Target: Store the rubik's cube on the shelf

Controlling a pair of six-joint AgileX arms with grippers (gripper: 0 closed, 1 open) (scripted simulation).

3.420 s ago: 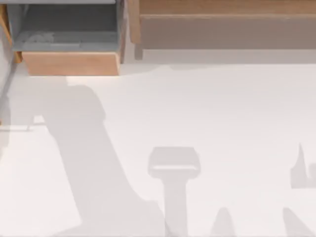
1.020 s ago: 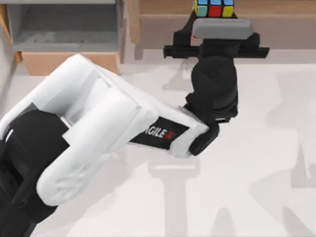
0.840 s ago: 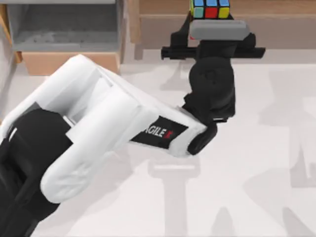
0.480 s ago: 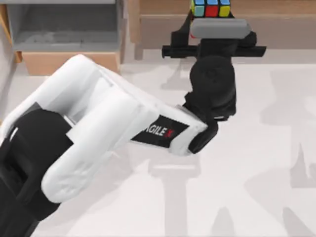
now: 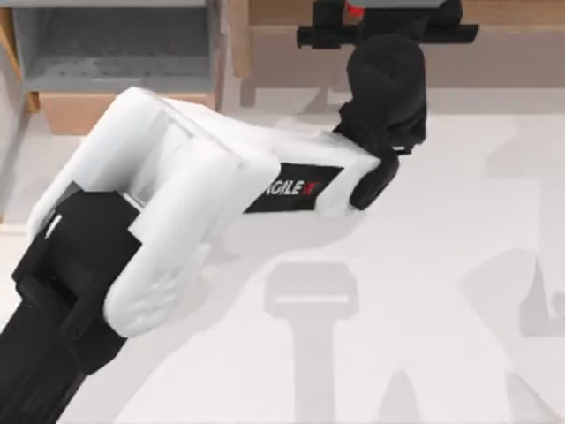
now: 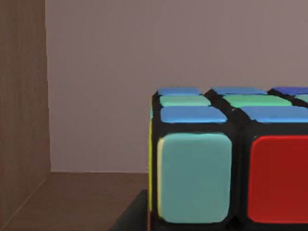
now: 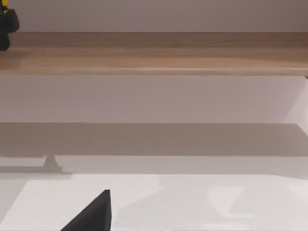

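Observation:
My left arm reaches across the table to the shelf at the back, and my left gripper is at the top edge of the top view, over the light-brown board. In the left wrist view the rubik's cube sits close up, with teal, red and blue stickers on a black grid. It is held in the gripper just above the shelf board, near a wooden side wall. The right wrist view looks at the long shelf from the front, with my left gripper at its far end.
A smaller grey-lined wooden box compartment stands at the back left of the table. My left arm's white body lies over the table's left half. A dark part of my parked right gripper hangs over the white table.
My left arm has stretched farther back toward the shelf. The gripper and the cube have slid past the top edge of the top view, deeper over the board.

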